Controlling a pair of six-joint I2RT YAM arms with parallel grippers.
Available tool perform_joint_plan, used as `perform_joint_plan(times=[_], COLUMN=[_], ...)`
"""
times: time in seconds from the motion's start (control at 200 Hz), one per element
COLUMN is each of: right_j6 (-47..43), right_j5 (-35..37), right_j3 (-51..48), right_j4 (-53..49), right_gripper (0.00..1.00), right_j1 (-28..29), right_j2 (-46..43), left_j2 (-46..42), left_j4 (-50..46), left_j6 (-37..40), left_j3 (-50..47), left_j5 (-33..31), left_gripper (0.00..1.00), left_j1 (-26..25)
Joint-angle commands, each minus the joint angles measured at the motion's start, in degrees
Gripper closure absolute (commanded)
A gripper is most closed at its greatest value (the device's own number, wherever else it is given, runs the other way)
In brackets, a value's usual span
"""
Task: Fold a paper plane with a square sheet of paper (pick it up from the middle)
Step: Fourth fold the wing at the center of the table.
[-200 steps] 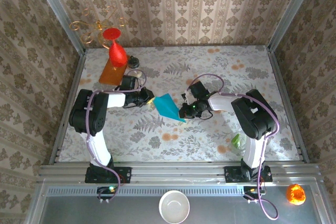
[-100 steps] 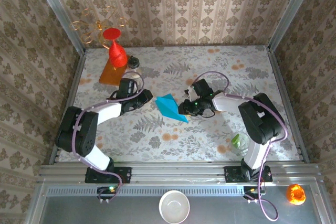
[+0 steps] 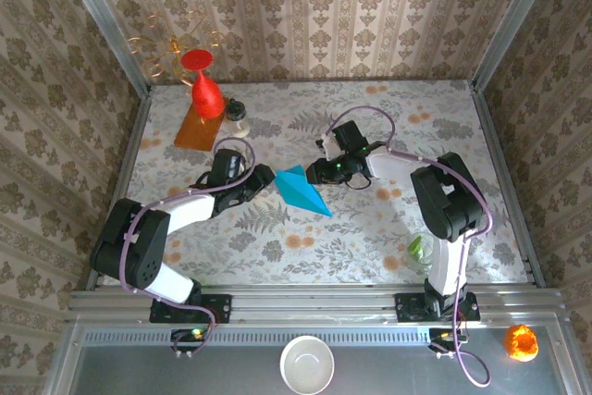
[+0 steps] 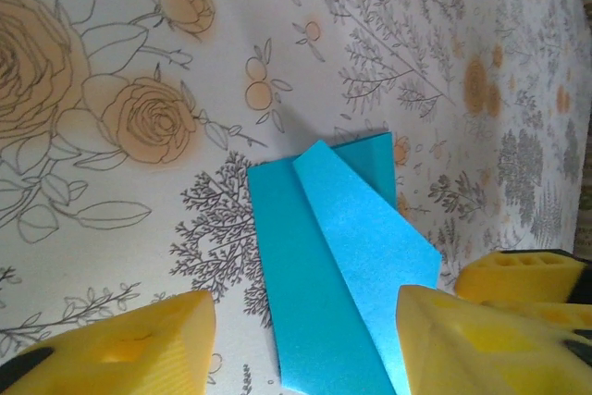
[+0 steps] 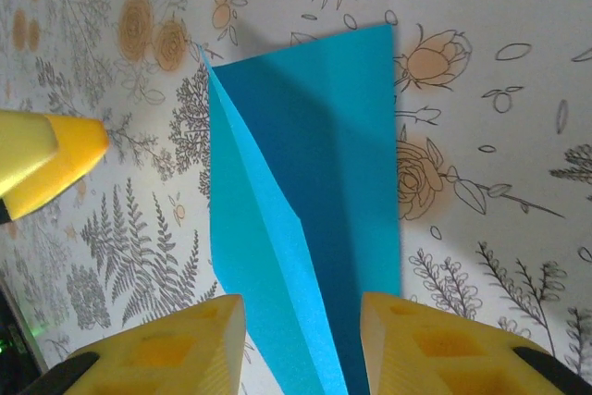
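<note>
Flowered cloth covers the table point(image 3: 388, 228), and the paper plane point(image 3: 301, 191) lies at its middle, nose toward 4 o'clock. Folding looks nearly done; the left gripper point(image 3: 263, 176) at its 10 o'clock and the right gripper point(image 3: 314, 173) at 1 o'clock both stand spread, clasping nothing. Next likely calls for pressing the creases flat. Right wrist view shows a raised flap point(image 5: 264, 256) that the overhead view flattens.
</note>
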Motion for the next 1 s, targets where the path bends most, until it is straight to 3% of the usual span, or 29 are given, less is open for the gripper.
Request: perform_joint_plan(times=[0.0, 0.205, 0.33, 0.43, 0.68, 0.81, 0.995], right_j6=[-4.2, -5.2, -4.8, -2.8, 12.6, 20.6, 30.1], right_j5=[-3.4, -8.5, -10.9, -11.6, -17.0, -18.8, -19.8], right_j3=[2.4, 4.3, 4.6, 3.3, -2.3, -5.1, -9.2], right_j4=[-3.7, -3.3, -1.6, 1.9, 17.8, 25.1, 35.3], right_gripper=[0.60, 0.67, 0.83, 0.91, 0.94, 0.94, 0.94], right_j1=[-0.1, -0.1, -0.1, -0.4, -3.7, -4.7, -5.9], right_j2=[2.6, 5.8, 6.1, 4.1, -2.7, -5.1, -8.5], left_j2=[-0.2, -0.2, -0.7, -1.2, -3.2, -3.9, -2.2], left_j4=[2.1, 2.0, 2.9, 5.0, 13.1, 14.1, 19.1], left_j6=[-1.3, -1.2, -1.3, -1.3, -3.2, -2.3, -3.8], left_j3=[-0.5, -0.2, -0.4, -0.6, -0.6, 1.2, 3.2], left_j5=[0.5, 0.7, 1.4, 3.2, 8.1, 9.3, 10.9], left_gripper=[0.41, 0.39, 0.39, 0.39, 0.35, 0.31, 0.32], left_j1=[-0.4, -0.2, -0.2, -0.3, -0.9, -4.4, -7.2])
